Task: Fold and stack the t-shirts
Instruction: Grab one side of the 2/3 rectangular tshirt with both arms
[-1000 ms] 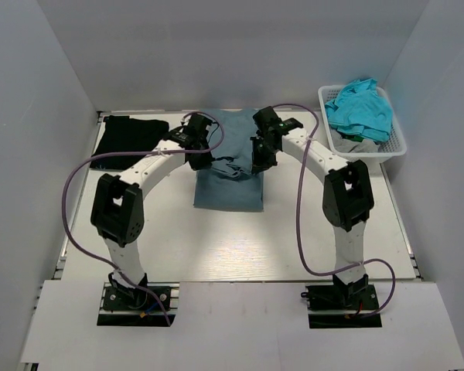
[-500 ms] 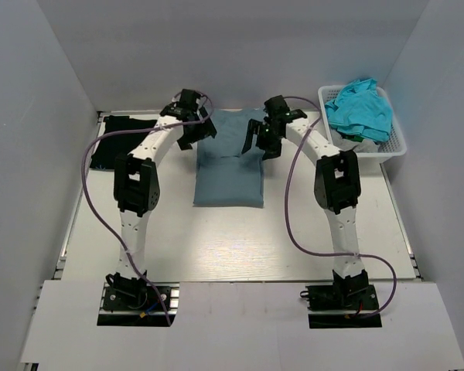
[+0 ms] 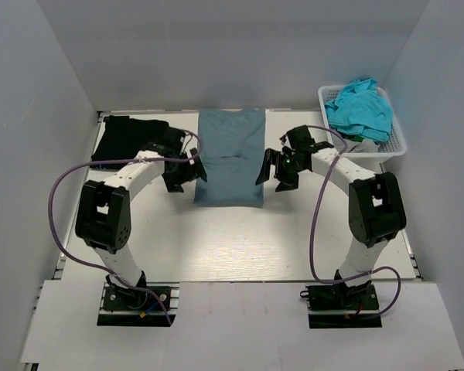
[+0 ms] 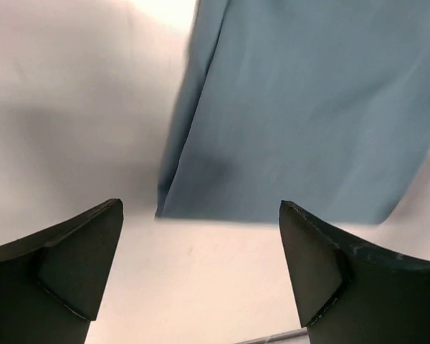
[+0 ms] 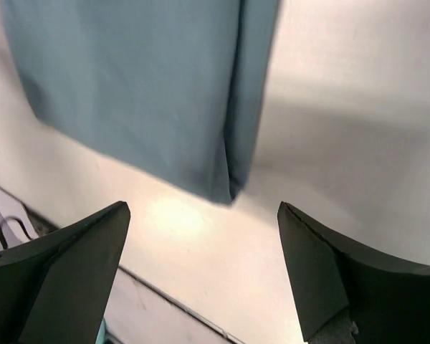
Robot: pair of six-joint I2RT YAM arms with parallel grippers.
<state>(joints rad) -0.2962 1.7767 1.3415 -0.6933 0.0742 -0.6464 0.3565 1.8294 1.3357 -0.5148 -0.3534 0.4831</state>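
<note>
Next to the folded black t-shirt (image 3: 127, 137) at 10 o'clock, just let go: left gripper (image 3: 185, 168) wide open and empty at the 9 o'clock side of the slate-blue t-shirt (image 3: 230, 158), right gripper (image 3: 274, 169) the same at its 3 o'clock side. Lies flat and long at 12 o'clock now, so probably ready for the next fold. Hard to count the turquoise t-shirts (image 3: 359, 108) heaped in the basket (image 3: 400, 139) at 2 o'clock.

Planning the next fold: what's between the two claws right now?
The slate-blue t-shirt, folded into a long strip and lying flat, sits between the left claw and right claw, both open. The top external view shows it.
</note>
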